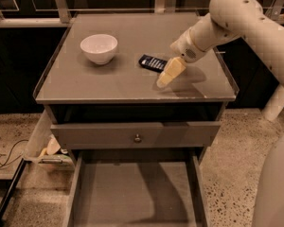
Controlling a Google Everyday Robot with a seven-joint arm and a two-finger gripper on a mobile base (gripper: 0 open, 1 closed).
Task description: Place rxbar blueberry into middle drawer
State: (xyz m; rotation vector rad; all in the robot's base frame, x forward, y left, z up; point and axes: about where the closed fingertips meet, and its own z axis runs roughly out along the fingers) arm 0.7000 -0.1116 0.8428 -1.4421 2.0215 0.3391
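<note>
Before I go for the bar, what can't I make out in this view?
All in the camera view:
Bar: its right end is hidden by the gripper, which hangs over the tabletop beside it; lettering too small.
Open drawer: front cut off by the bottom edge.
Recess under the tabletop: too dark.

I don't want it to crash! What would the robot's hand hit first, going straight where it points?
The hand, just beside the rxbar blueberry, would probably meet the bare table top first.

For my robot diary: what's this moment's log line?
gripper: beside rxbar blueberry | rxbar blueberry: on tabletop | middle drawer: open, no bar inside
</note>
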